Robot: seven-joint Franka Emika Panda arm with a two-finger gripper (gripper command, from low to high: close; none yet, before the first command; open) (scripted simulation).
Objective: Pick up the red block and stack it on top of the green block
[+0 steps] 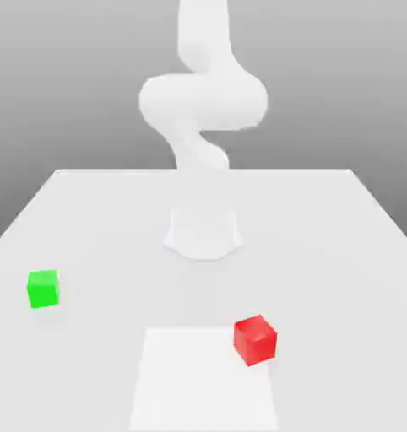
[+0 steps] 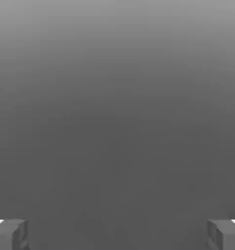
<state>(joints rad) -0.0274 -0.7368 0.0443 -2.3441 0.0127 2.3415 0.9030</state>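
Note:
The red block [image 1: 255, 339] is a small cube resting on the white table [image 1: 342, 253], toward the front on the exterior view's right. The green block [image 1: 43, 288] sits apart from it, near the table's edge on the exterior view's left. In the hand view my gripper [image 2: 117, 234] is open: its two grey fingertips [image 2: 9, 234] stand far apart with nothing between them, against a plain grey background. The white arm [image 1: 203, 101] rises from its base and leaves the exterior view upward.
The arm's round base [image 1: 203, 232] stands at the table's middle, behind both blocks. A lighter square patch [image 1: 205, 380] lies flat at the front centre, with the red block at its corner. Table edges run along both sides and the back.

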